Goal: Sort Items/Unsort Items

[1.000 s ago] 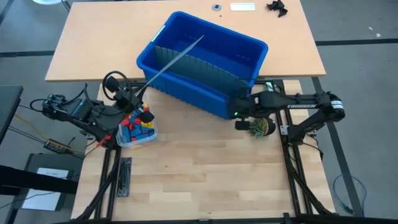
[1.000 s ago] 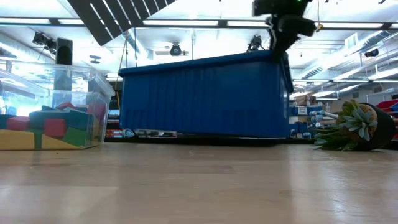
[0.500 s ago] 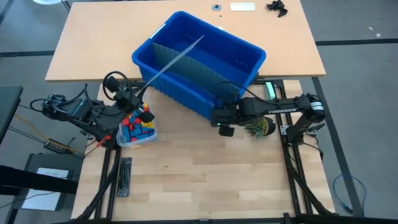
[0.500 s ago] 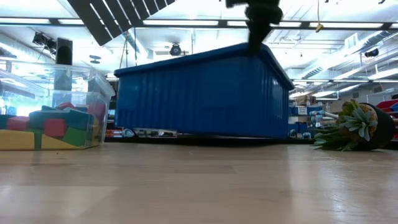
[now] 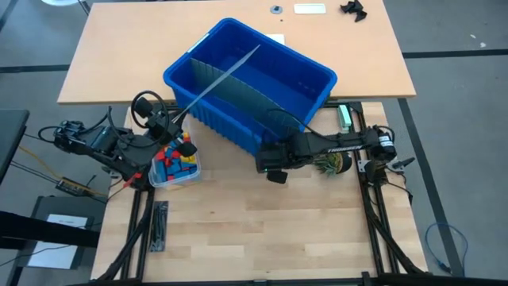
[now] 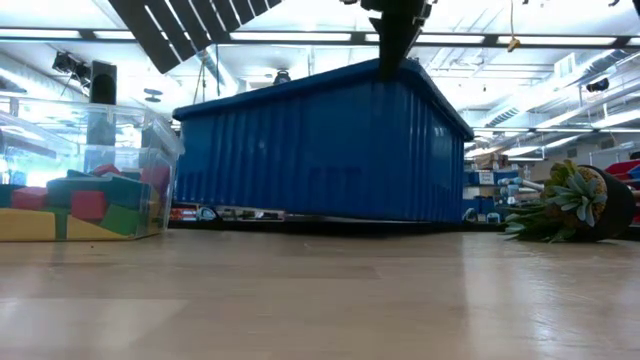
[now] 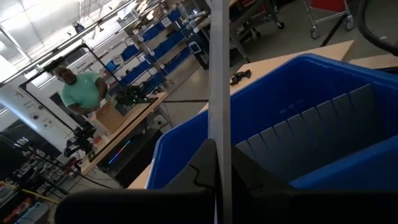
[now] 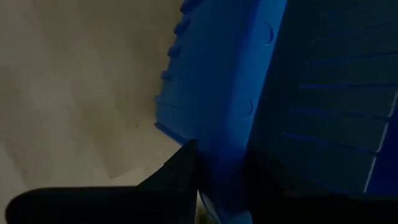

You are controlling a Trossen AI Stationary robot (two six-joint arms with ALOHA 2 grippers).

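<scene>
Workbench, two joined wooden tops: right gripper (image 5: 274, 163) clamps the near rim of the blue bin (image 5: 305, 63), toy blocks (image 5: 176, 161) in a clear tub (image 5: 190, 176) at the left edge, directly under the left gripper (image 5: 168, 127), pinched on a grey divider sheet (image 5: 224, 70).

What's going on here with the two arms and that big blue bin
The right end effector grips the near rim of the large blue bin, which sits askew across the table. The left end effector is shut on a long grey divider sheet that reaches over the bin. The toy blocks sit in a clear container beside the left arm.
</scene>
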